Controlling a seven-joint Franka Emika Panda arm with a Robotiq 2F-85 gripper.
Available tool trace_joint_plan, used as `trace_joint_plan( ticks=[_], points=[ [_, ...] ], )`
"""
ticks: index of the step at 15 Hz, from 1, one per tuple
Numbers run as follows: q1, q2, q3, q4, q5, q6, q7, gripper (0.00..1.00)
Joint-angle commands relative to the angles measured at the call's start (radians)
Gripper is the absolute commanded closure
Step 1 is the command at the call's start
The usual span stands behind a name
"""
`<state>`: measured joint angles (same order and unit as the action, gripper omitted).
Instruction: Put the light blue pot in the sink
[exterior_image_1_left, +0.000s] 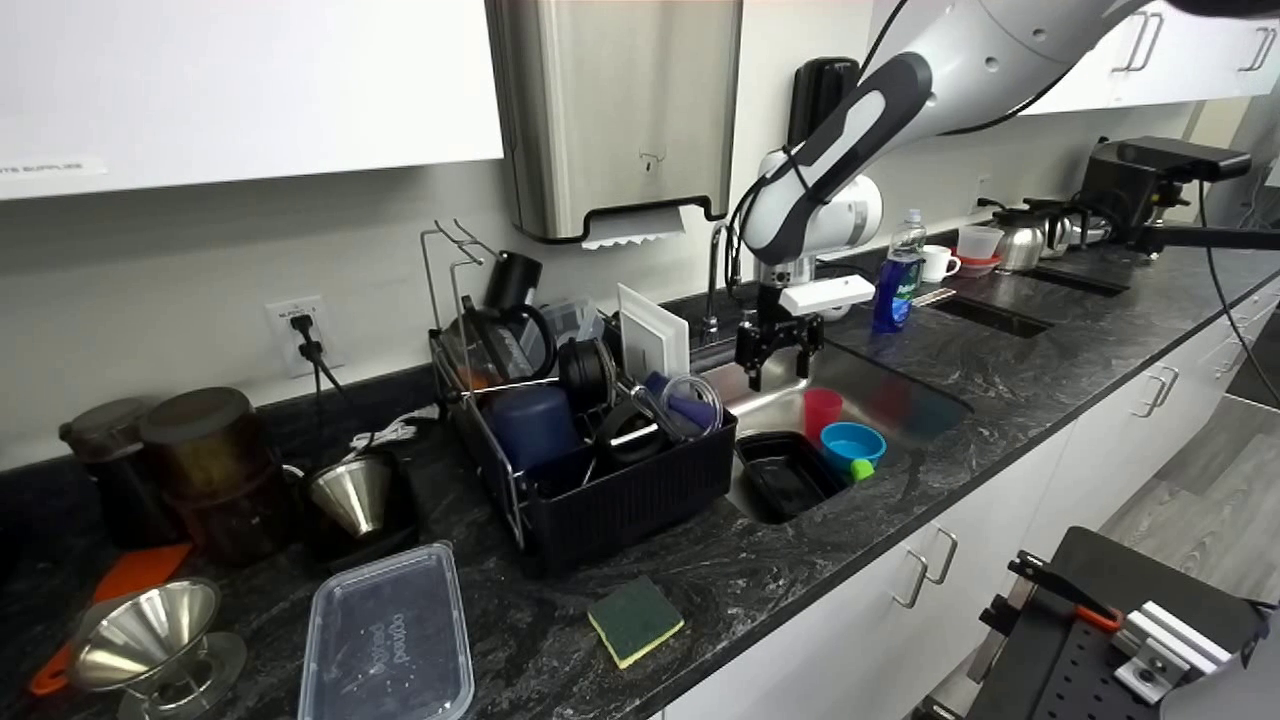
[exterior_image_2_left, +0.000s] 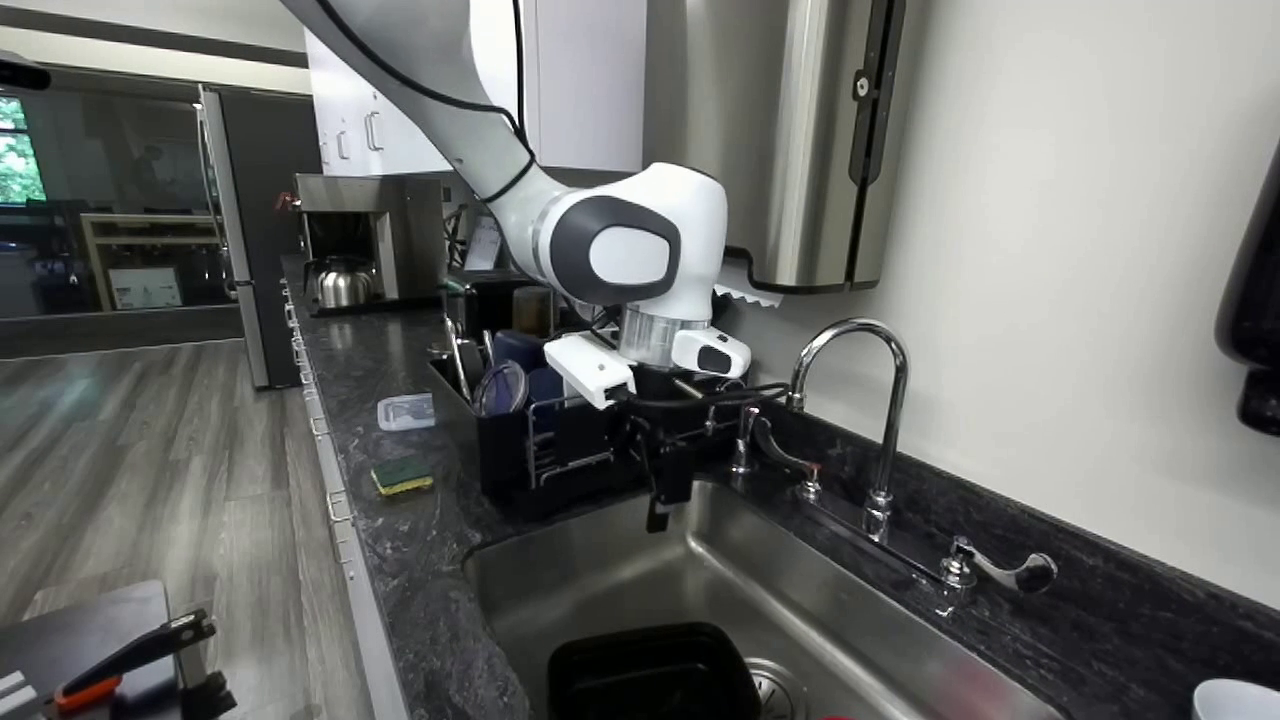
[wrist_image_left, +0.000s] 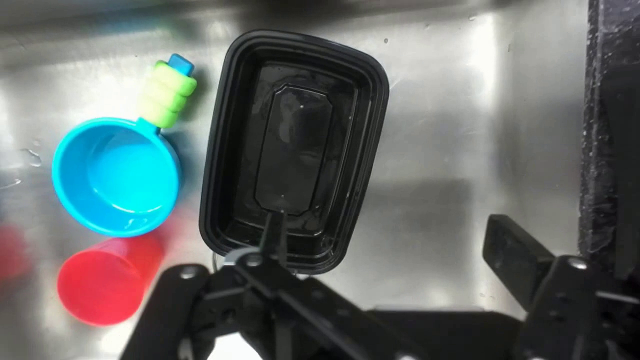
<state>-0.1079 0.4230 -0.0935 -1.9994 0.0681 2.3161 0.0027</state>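
Note:
The light blue pot (exterior_image_1_left: 852, 441) stands upright on the floor of the metal sink (exterior_image_2_left: 620, 570), with its hollow side up. In the wrist view the pot (wrist_image_left: 122, 175) is at the left, and its light green handle (wrist_image_left: 166, 95) points up and right. The pot is out of view in the exterior view that looks along the faucet. My gripper (exterior_image_1_left: 779, 374) points down over the sink, above and apart from the pot. In the wrist view my gripper (wrist_image_left: 387, 235) has its fingers wide apart with nothing between them.
A black tray (wrist_image_left: 295, 145) lies beside the pot in the sink. A red cup (wrist_image_left: 102, 282) is close by the pot. A full dish rack (exterior_image_1_left: 620, 510) stands beside the sink. The faucet (exterior_image_2_left: 890, 420) rises at the wall side. A soap bottle (exterior_image_1_left: 898, 275) stands behind.

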Motion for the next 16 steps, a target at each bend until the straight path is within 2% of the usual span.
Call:
trace_joint_plan(
  ticks=[1, 4, 7, 12, 16],
  points=[
    [-0.03, -0.123, 0.024, -0.116, 0.019, 0.026, -0.12, 0.0],
    [-0.023, -0.231, 0.014, -0.193, 0.008, 0.022, -0.158, 0.0],
    [0.0, -0.341, 0.007, -0.259, -0.022, -0.006, -0.12, 0.0],
    [0.06, -0.519, 0.049, -0.353, -0.052, -0.032, -0.068, 0.0],
    [0.101, -0.603, 0.092, -0.365, -0.073, -0.097, -0.001, 0.0]
  ],
)
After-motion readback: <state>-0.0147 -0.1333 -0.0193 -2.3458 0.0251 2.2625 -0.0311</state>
